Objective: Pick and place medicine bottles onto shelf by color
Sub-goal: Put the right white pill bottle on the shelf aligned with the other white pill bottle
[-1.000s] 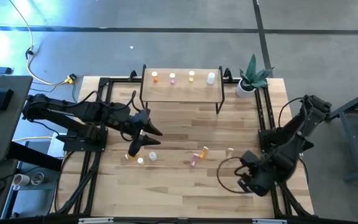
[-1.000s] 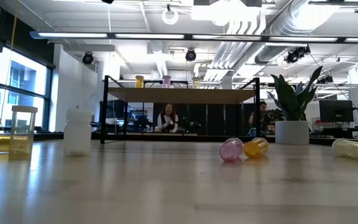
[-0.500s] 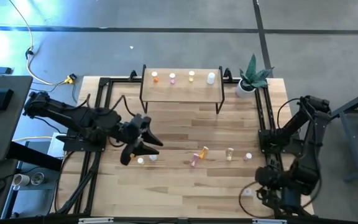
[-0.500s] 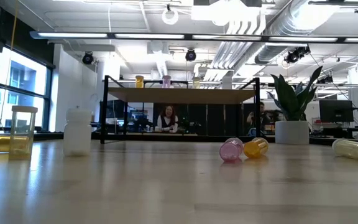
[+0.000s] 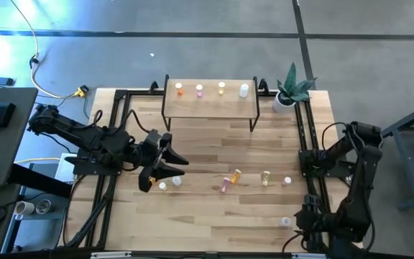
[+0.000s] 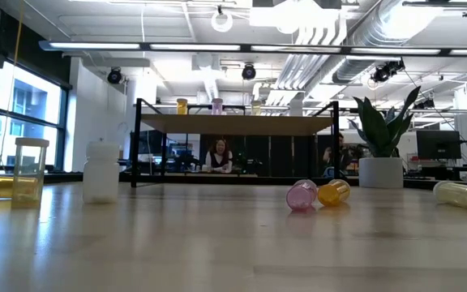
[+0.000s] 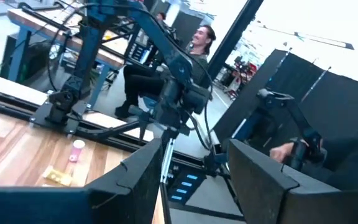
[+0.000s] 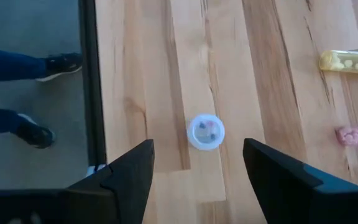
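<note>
The shelf [image 5: 210, 101] stands at the table's far edge with an orange, a pink, a yellow and a white medicine bottle [image 5: 221, 88] upright on it. More bottles are on the tabletop. Two pale ones [image 5: 177, 181] stand near my left gripper [image 5: 177, 167], which is open and empty above the table. A pink one [image 5: 225, 185], an orange one [image 5: 236, 175] and a yellow one [image 5: 265, 178] lie on their sides. Another pink one [image 5: 287, 181] stands nearby. My right gripper [image 8: 194, 171] is open above a white-capped bottle [image 8: 206, 132] that stands near the near edge.
A potted plant [image 5: 290, 90] stands at the far right corner. Black frame rails [image 5: 304, 144] run along the table's left and right sides. A person's legs [image 8: 17, 93] show on the floor beyond the near edge. People [image 6: 217, 154] sit in the room behind the shelf.
My right gripper has drawn back from the middle right of the table toward the near right corner, uncovering a pink bottle and a white-capped one. My left gripper has shifted a little toward the near edge, over the pale bottles.
</note>
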{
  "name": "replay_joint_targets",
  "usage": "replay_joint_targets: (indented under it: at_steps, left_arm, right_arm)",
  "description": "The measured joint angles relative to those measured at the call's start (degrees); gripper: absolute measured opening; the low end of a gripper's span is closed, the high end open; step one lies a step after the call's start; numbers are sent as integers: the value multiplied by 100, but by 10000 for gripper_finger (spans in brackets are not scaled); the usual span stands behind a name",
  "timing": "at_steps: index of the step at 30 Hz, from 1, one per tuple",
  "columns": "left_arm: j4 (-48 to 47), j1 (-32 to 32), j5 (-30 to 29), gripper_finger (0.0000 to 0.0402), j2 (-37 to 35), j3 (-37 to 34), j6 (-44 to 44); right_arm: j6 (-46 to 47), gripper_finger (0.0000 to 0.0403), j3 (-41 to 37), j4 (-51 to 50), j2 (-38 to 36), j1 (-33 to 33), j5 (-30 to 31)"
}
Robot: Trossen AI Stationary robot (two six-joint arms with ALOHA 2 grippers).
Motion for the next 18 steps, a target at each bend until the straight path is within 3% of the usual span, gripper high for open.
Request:
replay_joint_targets:
  at_steps: [18]
  left_arm:
    - [-7,-85,-30,172,0,0,-10]
  right_arm:
    - [1193,236,0,59,1249,-3,213]
